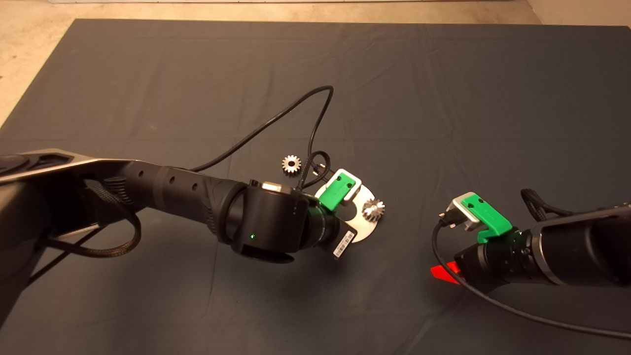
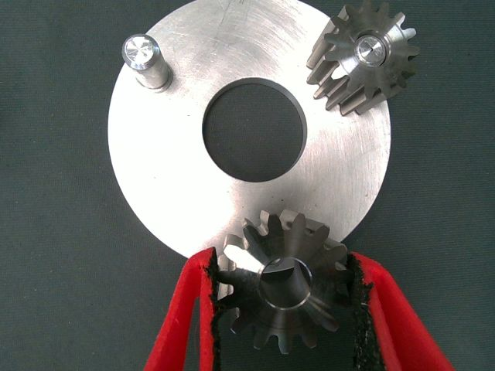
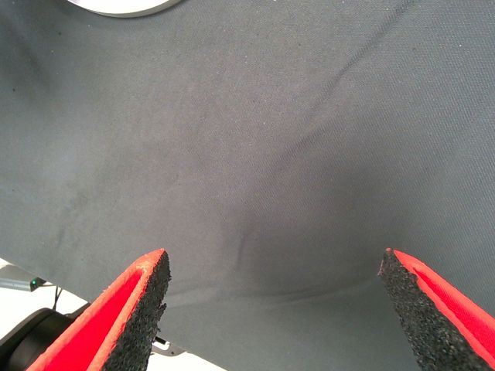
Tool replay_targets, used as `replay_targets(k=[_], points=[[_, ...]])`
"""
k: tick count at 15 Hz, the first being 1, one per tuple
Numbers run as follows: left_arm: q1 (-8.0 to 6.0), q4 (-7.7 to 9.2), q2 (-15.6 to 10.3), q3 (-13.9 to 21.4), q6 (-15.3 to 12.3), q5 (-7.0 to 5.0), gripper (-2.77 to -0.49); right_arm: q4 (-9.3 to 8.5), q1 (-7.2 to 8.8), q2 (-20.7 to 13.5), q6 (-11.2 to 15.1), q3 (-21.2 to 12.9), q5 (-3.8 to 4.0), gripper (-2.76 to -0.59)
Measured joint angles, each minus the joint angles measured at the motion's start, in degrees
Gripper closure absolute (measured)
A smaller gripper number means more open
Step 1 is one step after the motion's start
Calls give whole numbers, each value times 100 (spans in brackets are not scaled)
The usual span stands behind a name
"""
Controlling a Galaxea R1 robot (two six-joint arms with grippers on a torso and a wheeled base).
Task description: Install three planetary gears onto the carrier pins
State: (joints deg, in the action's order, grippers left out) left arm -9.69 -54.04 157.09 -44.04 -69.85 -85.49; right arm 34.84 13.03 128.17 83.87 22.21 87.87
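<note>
The silver carrier disc (image 2: 170, 178) lies flat on the dark mat (image 1: 394, 98), partly under my left wrist in the head view (image 1: 362, 229). One planetary gear (image 2: 363, 58) sits on a carrier pin at the disc's rim (image 1: 373, 210). A second pin (image 2: 145, 58) stands bare. My left gripper (image 2: 280, 263) is shut on another gear (image 2: 282, 309) over the disc's edge. A third gear (image 1: 291, 163) lies loose on the mat beyond the disc. My right gripper (image 3: 272, 255) hovers open over bare mat to the disc's right.
A black cable (image 1: 276, 123) loops from the left wrist across the mat above the loose gear. The right arm's cable (image 1: 517, 310) trails toward the lower right. Pale floor (image 1: 29, 59) borders the mat at the far left.
</note>
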Motion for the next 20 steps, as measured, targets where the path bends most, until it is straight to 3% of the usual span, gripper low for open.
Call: replay_targets(k=[16,20], points=[[2,-5,-56,0,-24,13,-77,-20,35,-6,1,0,0,-202],[20,-34,-11,0,-170,41,-77,-39,99,-6,0,0,0,-202]])
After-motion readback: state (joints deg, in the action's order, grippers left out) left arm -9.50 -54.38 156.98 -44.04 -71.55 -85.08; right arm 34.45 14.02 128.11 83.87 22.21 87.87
